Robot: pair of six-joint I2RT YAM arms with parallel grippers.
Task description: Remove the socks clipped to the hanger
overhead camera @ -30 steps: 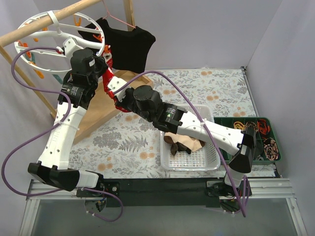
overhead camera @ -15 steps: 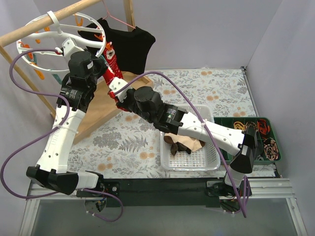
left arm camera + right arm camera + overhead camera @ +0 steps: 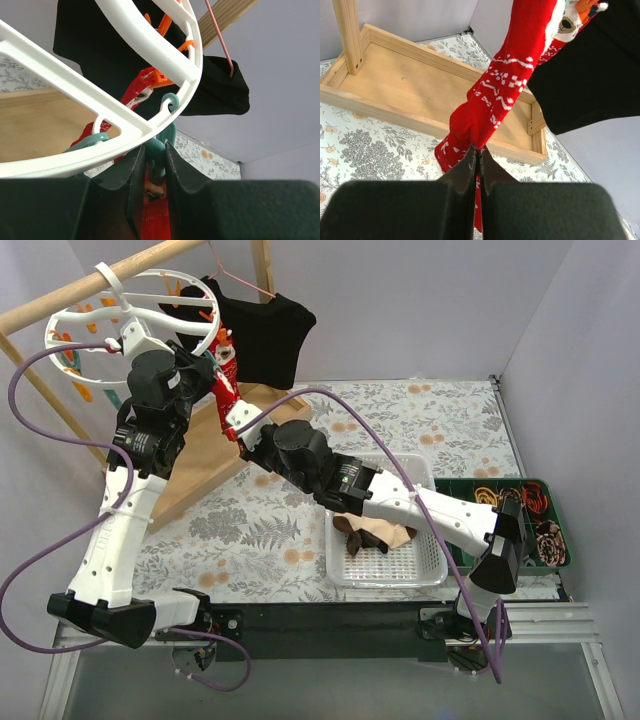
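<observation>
The white ring hanger [image 3: 130, 310] hangs from the wooden pole at the top left. One red sock with white patterns [image 3: 228, 380] is clipped to its right rim. My left gripper [image 3: 207, 368] is shut on the teal clip [image 3: 159, 150] that holds the sock's top, right under the ring [image 3: 65, 85]. The red sock [image 3: 155, 215] shows below that clip. My right gripper [image 3: 240, 432] is shut on the sock's lower end [image 3: 500, 95], its fingertips [image 3: 478, 150] pinching the fabric above the rack base. The sock is stretched between the two grippers.
A black T-shirt [image 3: 262, 332] on a pink wire hanger [image 3: 220, 40] hangs right behind the sock. The wooden rack base [image 3: 410, 85] lies below. A white basket [image 3: 430, 565] holds brown and tan socks [image 3: 372, 532]. A green tray [image 3: 520, 515] sits at the right.
My left gripper has closed a little further at the hanger's rim. My right gripper has shifted slightly with the sock, which stays clipped.
</observation>
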